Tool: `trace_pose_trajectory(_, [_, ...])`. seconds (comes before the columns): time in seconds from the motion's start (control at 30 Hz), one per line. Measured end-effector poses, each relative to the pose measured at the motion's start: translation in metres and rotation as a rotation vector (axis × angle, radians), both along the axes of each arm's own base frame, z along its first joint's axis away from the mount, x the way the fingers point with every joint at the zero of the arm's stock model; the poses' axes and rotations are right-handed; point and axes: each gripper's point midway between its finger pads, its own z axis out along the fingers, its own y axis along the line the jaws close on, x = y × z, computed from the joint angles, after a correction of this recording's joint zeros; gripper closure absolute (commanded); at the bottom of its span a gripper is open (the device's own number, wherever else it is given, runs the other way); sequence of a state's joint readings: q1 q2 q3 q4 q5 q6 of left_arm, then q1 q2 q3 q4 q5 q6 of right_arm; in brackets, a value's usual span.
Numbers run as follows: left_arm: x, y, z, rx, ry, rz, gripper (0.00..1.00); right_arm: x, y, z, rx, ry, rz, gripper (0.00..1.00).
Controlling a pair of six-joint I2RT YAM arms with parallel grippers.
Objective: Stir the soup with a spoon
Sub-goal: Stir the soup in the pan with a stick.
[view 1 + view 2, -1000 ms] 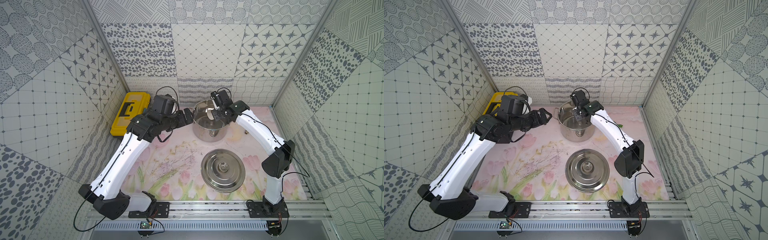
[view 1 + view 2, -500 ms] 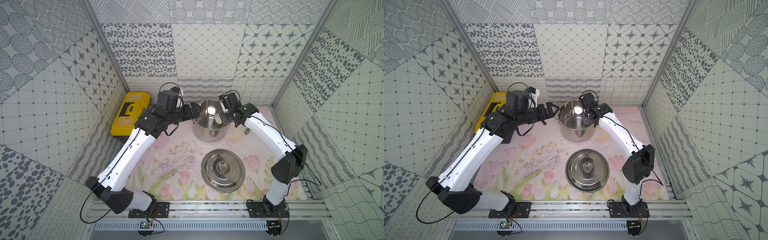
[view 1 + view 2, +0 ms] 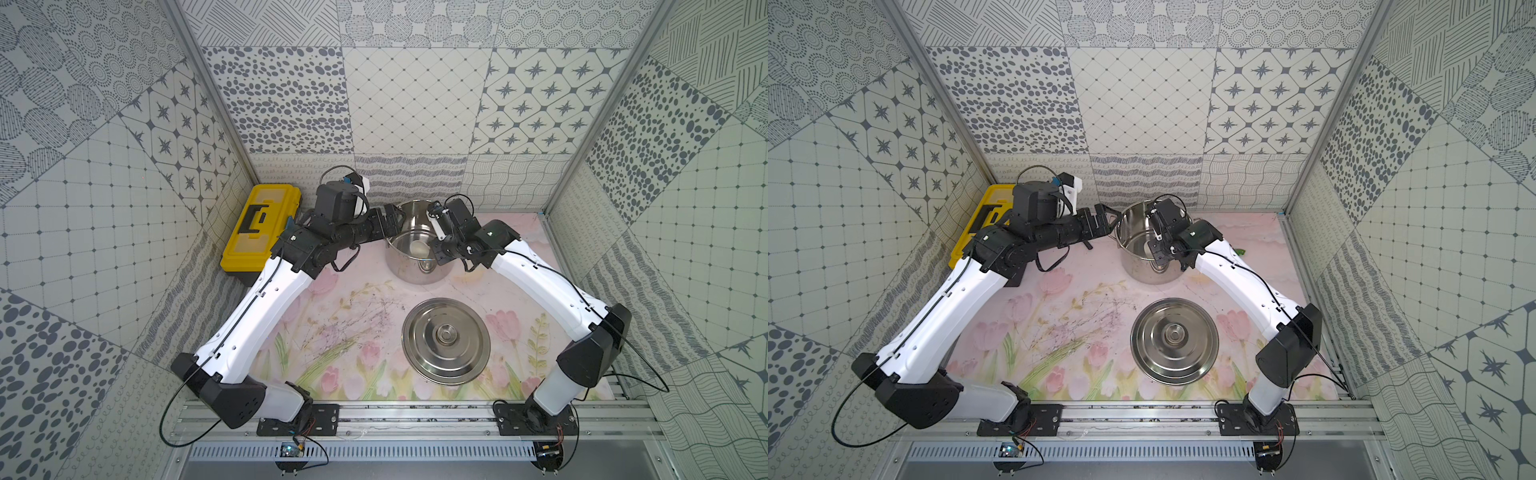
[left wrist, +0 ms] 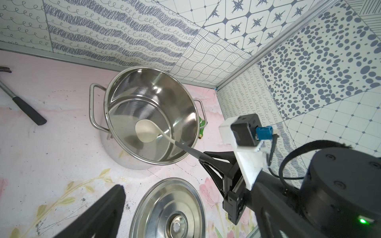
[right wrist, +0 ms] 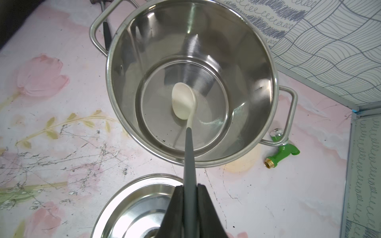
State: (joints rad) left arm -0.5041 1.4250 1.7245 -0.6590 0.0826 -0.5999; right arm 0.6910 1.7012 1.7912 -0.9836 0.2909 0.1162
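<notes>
The spoon (image 5: 183,101) has a cream-white bowl resting on the bottom of the steel pot (image 5: 247,82), and its dark grey handle slants up over the rim. My right gripper (image 5: 189,186) is shut on that handle, by the pot's right side in both top views (image 3: 436,249). No soup shows; the pot's bottom looks like bare metal. The left wrist view shows the spoon (image 4: 146,134) in the pot (image 4: 156,92). My left gripper (image 3: 392,216) is open and holds nothing, close to the pot's left rim (image 3: 1121,220). Both of its fingers (image 4: 107,206) show.
The pot's lid (image 3: 445,340) lies flat on the flowered mat in front of the pot. A yellow toolbox (image 3: 259,228) stands at the back left. A black-handled hammer (image 4: 20,103) lies left of the pot. By the pot's right handle lies a green tap (image 5: 282,150).
The left arm has reached further back and right, bringing its open gripper up to the pot's left rim. The right wrist has shifted toward the front, still holding the spoon.
</notes>
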Motion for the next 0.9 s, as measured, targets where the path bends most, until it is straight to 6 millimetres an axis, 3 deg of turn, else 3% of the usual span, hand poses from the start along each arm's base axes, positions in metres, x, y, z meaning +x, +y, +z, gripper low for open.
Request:
trace_pose_trajectory(0.2, [-0.006,0.0,0.002,-0.005,-0.003,-0.005,0.01,0.025,0.02,0.009,0.023,-0.031,-0.008,1.0])
trace_pose_trajectory(0.4, [-0.009,0.002,0.004,-0.007,-0.006,0.001,0.01,0.049,0.023,0.012,0.013,-0.062,-0.032,1.0])
trace_pose_trajectory(0.73, [-0.014,0.005,0.004,-0.009,-0.006,0.005,0.0,0.082,-0.025,0.009,-0.021,-0.071,-0.149,1.0])
trace_pose_trajectory(0.9, [-0.015,0.006,0.0,-0.003,0.002,0.005,0.01,0.082,-0.039,0.007,-0.026,-0.06,-0.161,1.0])
